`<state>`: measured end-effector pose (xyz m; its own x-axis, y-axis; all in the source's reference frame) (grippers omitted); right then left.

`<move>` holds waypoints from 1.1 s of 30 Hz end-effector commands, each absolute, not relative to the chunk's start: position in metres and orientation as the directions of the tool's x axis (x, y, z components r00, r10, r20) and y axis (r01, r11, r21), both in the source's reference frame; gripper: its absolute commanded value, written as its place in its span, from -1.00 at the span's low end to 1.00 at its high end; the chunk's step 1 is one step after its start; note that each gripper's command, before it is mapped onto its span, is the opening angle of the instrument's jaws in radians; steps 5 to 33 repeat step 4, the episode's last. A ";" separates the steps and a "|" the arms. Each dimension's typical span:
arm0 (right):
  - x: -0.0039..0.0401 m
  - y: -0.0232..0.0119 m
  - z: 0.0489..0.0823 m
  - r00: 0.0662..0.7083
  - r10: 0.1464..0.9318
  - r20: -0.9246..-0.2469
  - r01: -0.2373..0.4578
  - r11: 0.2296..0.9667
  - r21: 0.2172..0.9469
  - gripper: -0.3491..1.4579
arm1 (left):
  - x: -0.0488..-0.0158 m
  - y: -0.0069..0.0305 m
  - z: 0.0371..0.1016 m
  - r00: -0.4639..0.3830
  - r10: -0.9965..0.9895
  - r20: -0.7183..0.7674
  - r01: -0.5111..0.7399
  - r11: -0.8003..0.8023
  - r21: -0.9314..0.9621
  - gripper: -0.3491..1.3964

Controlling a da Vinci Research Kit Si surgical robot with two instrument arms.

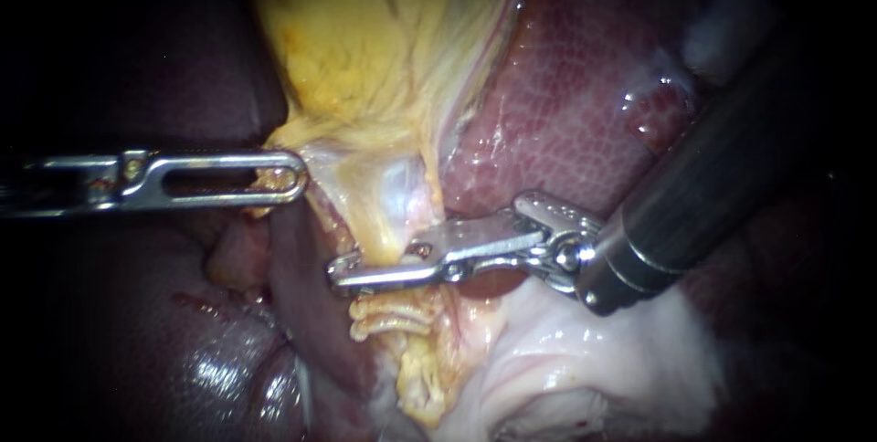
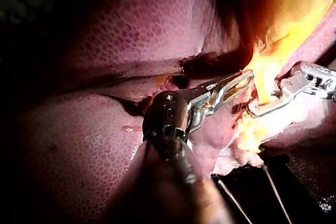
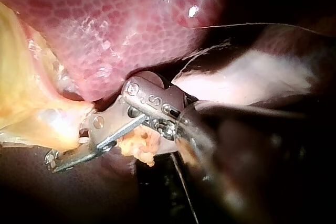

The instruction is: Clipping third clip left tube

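Endoscope: the tube (image 1: pixel 388 248) hangs from yellow tissue (image 1: pixel 365 49). The right instrument (image 1: pixel 349 270) clamps it just above two pale clips (image 1: pixel 393 319), and the left instrument (image 1: pixel 285 177) grasps the yellow tissue's edge. Left wrist: its jaws pinch this tissue. Right wrist: the right jaws are closed on the tube, beside the liver (image 3: pixel 131 24).

1. The liver (image 1: pixel 566 104) is dark maroon, netted with fine pale lines.
2. Beside the liver, the tissue (image 1: pixel 365 40) is bright yellow, paling to cream.
3. Below the liver, the membrane (image 1: pixel 594 360) is white.
4. My left instrument (image 1: pixel 297 177) is bright silver. My right instrument (image 1: pixel 343 270) is silver-tipped, with a dark grey shaft.
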<state>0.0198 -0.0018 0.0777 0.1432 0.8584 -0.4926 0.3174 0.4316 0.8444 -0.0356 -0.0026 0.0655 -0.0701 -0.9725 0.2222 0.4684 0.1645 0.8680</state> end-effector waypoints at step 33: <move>0.0197 -0.0017 0.0776 0.146 0.861 -0.488 0.320 0.425 0.847 -1.00 | -0.0356 -0.0026 0.0654 -0.070 -0.972 0.222 0.468 0.165 0.868 -1.00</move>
